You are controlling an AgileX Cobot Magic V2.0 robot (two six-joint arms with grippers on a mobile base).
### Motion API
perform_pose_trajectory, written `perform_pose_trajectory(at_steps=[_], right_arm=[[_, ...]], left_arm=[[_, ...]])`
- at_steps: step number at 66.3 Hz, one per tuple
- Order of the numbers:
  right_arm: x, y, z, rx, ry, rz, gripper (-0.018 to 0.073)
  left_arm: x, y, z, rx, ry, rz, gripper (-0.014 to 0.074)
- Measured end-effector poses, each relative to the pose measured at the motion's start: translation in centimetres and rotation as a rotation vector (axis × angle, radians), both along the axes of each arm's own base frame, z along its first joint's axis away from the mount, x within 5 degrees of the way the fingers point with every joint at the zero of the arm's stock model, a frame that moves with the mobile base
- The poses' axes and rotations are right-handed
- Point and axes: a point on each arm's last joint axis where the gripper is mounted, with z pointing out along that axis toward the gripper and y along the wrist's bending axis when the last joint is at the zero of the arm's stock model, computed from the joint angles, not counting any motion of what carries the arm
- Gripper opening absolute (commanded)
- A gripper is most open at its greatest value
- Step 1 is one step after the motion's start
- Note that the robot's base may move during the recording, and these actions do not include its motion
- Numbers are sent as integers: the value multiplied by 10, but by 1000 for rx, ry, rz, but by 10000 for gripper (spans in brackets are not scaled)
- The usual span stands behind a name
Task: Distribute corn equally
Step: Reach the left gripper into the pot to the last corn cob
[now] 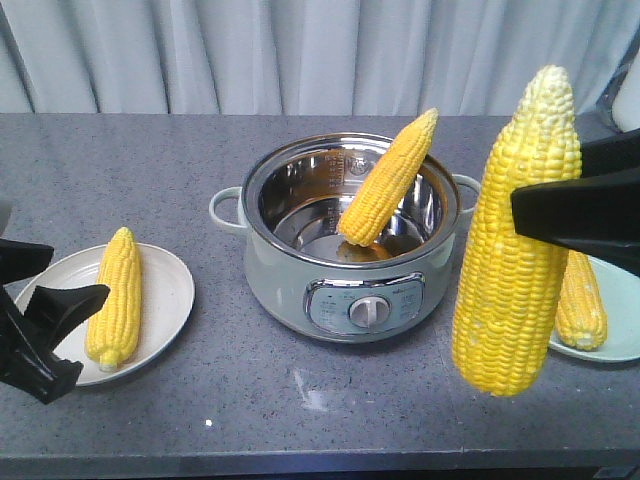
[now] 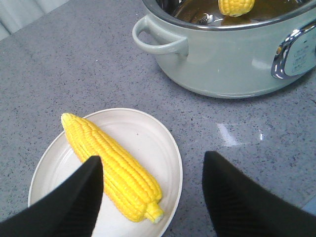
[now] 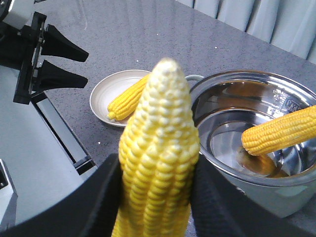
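Bumpy tapered corn (image 1: 500, 300), pale-tipped

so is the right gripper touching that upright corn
Touching. The right wrist view shows the right gripper clamped on the corn, a finger pressed against each side.

The left tool (image 2: 153, 158) gapes over plated corn (image 2: 111, 165); the pot (image 2: 222, 64) apparently holds another cob (image 2: 236, 6).

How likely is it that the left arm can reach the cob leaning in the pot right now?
Probably yes: the left gripper is open and empty, the pot is lidless, the cob pokes above its rim, and nothing lies between.
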Motion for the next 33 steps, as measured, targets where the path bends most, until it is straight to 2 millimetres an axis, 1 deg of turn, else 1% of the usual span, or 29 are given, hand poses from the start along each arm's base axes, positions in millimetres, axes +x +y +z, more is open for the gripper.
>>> perform_pose_trajectory(at_steps=[8, 21, 24, 33], right_arm=[[0, 0, 0, 0, 0, 0, 204], [0, 0, 0, 2, -1, 0, 204], [0, 0, 0, 2, -1, 0, 204], [0, 0, 0, 3, -1, -1, 204]], left_arm=[[2, -1, 3, -16, -31, -4, 417], [5, -7, 12, -117, -96, -12, 417], [6, -8, 15, -125, -100, -17, 417], [12, -14, 39, -126, -116, -55, 417]])
